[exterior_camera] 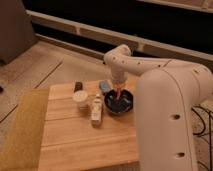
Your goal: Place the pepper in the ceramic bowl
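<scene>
The gripper (118, 93) hangs over the ceramic bowl (120, 104) just right of the table's (75, 140) middle, seemingly pinching the pepper (118, 96). Its fingertips are hard to make out

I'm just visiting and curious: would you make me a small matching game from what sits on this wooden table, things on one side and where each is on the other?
Things:
1. pepper
2. white cup
3. dark brown block
4. gripper

Places:
A. at the table's far edge, behind the cup
B. directly above the ceramic bowl
C. left of the bowl, near the table's middle
D. in the gripper, over the bowl

Pairs: 1-D, 2-C, 3-A, 4-B
</scene>
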